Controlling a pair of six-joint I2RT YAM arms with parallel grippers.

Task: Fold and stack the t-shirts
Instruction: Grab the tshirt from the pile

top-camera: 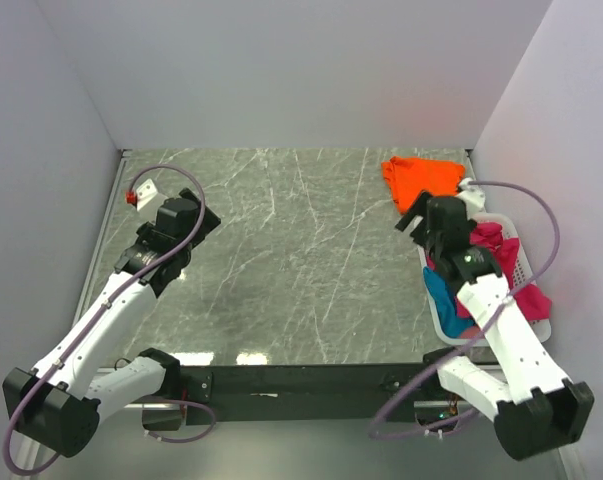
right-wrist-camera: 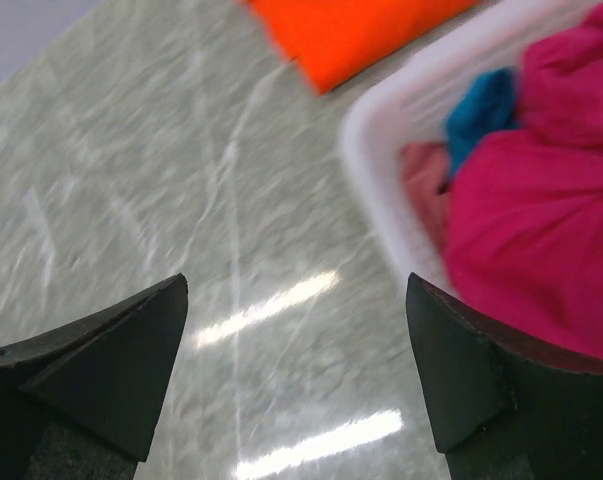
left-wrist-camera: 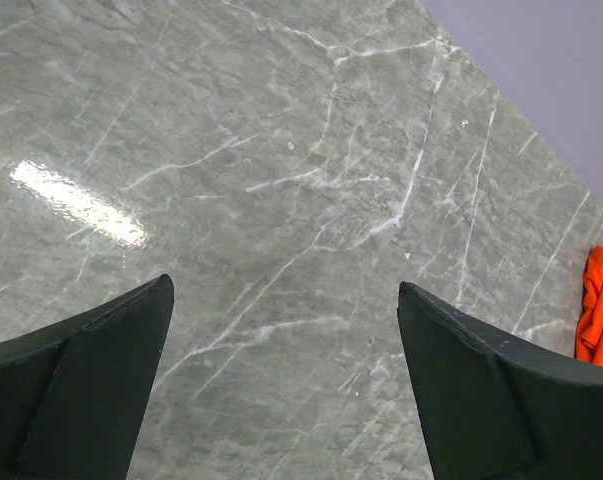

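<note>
An orange t-shirt (top-camera: 421, 178) lies folded at the far right of the marble table; it also shows in the right wrist view (right-wrist-camera: 361, 30) and at the edge of the left wrist view (left-wrist-camera: 599, 305). A crimson-magenta t-shirt (top-camera: 501, 262) and a teal-blue one (top-camera: 441, 295) lie bunched in the white basket (top-camera: 521, 250), with a dusty pink one (right-wrist-camera: 426, 185) beside them. My right gripper (top-camera: 416, 218) is open and empty, over the table beside the basket's left rim. My left gripper (top-camera: 203, 218) is open and empty at the far left.
A small white bracket with a red part (top-camera: 141, 192) sits at the far left. Grey walls close the table on three sides. A black rail (top-camera: 301, 378) runs along the near edge.
</note>
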